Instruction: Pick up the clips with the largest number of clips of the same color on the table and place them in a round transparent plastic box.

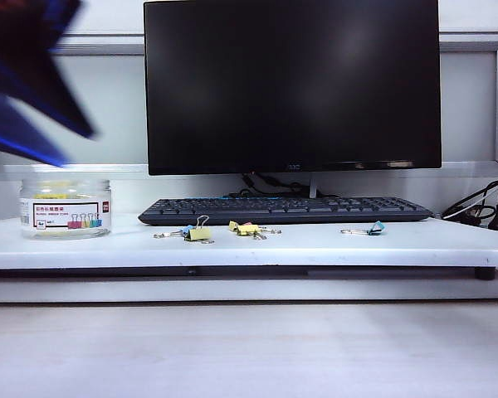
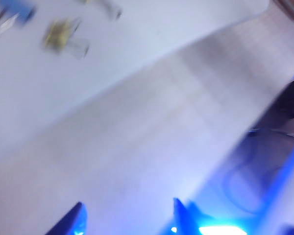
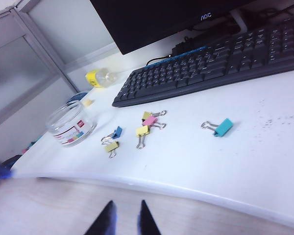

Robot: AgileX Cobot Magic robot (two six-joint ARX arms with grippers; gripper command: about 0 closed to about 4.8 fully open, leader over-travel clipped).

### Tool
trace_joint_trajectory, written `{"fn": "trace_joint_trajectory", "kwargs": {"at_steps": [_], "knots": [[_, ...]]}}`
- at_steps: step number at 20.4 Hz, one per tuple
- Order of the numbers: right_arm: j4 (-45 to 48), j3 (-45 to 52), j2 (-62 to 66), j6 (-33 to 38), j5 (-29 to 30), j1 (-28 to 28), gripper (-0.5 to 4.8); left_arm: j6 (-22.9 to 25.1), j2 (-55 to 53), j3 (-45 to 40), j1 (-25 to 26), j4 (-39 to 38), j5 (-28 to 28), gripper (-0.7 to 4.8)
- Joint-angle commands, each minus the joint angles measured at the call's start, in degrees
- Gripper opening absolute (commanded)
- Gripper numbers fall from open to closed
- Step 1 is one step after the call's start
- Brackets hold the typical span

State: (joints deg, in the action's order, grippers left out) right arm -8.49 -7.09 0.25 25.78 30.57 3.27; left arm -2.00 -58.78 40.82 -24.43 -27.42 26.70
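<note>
Yellow clips (image 3: pixel 141 130) lie on the white tabletop (image 1: pixel 315 245) before the keyboard (image 1: pixel 286 210) and monitor (image 1: pixel 292 83), the box (image 1: pixel 65 208) far left, left claw (image 2: pixel 127 215) blurred above it, apparently parted, right claw (image 3: pixel 125 218) nearly closed, empty.

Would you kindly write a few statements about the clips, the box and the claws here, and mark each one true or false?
1. The round transparent plastic box stands left of the keyboard. True.
2. A pink clip lies among the yellow clips. True.
3. The teal clip is inside the box. False: it lies alone on the table, to the right.
4. The right claw holds a yellow clip. False: it is empty, off the table edge.
5. The left claw grips the box. False: it holds nothing.
</note>
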Motion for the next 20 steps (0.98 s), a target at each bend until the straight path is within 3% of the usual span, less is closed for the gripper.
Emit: {"fn": "trace_joint_trajectory", "kwargs": {"at_steps": [1,2,5,12,20], "knots": [[0.83,-0.26,-0.13,0.17,1.18,0.02,0.68,0.11,-4.5,0.31,-6.08,8.5,-9.16,3.53],[0.83,-0.26,-0.13,0.17,1.2,0.02,0.68,0.09,-5.79,0.33,-7.28,10.05,-10.01,3.82],[0.81,-0.26,-0.13,0.17,1.84,0.02,0.68,0.09,-9.01,0.35,-9.11,13.94,-15.28,3.81],[0.81,-0.24,-0.13,0.15,1.99,0.02,0.68,1.42,-16.04,0.48,-9.64,24.22,-16.52,3.81],[0.76,-0.24,-0.13,0.15,1.99,0.02,0.68,3.76,-29.09,12.74,-10.1,22.75,-18.8,3.82]]}}
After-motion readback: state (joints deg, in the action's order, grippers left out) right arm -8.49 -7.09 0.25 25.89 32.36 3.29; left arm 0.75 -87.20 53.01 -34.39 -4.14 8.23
